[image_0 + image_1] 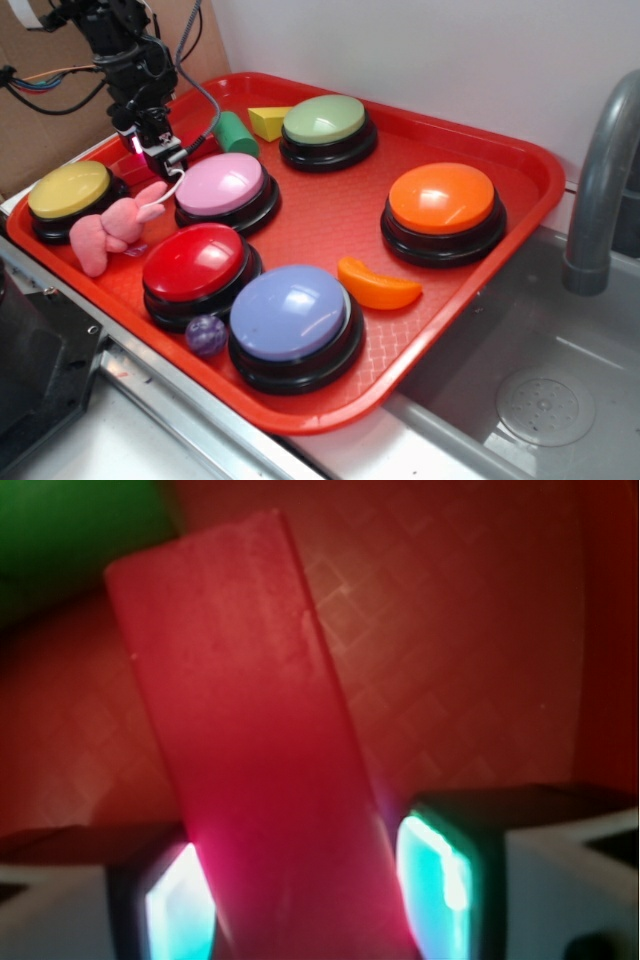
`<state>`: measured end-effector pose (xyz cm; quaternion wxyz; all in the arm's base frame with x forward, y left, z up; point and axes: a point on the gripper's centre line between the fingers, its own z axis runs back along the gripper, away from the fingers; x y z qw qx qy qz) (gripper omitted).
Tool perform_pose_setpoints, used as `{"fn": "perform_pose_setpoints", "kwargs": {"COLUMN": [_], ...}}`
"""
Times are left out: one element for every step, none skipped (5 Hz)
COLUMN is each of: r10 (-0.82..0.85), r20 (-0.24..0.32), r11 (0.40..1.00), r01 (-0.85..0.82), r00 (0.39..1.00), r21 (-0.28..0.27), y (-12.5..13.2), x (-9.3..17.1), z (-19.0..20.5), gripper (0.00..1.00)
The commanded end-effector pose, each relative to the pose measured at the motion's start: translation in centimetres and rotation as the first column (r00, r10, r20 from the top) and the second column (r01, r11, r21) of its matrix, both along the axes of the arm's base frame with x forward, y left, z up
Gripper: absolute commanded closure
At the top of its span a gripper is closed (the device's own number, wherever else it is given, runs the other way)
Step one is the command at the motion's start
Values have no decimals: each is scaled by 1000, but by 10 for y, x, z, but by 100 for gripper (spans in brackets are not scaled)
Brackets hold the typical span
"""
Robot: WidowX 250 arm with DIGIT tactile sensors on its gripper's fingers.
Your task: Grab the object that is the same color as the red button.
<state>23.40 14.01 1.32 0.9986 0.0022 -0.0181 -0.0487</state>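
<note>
Jaws pinch the red block [260, 740] between glowing pads [180, 910]; its near end is cut off, and the gripper [160, 158] hides it in the exterior view

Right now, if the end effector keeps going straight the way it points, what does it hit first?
The long red rectangular block: in the wrist view it already lies between the end effector fingers. Past it, likely the red plastic tray floor; depth is unclear.
</note>
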Motion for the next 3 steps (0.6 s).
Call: {"fn": "perform_pose_setpoints", "kwargs": {"r10": [30, 73, 111], "r20": [21, 28, 20], "r11": [999, 997, 994], "r01": [-31, -72, -111], "r00": [999, 997, 994], "r21": [18, -6, -7], "y": [-3, -15, -31], "x": [9, 10, 12], "z": [21, 48, 72], "gripper": [100, 100, 100]}}
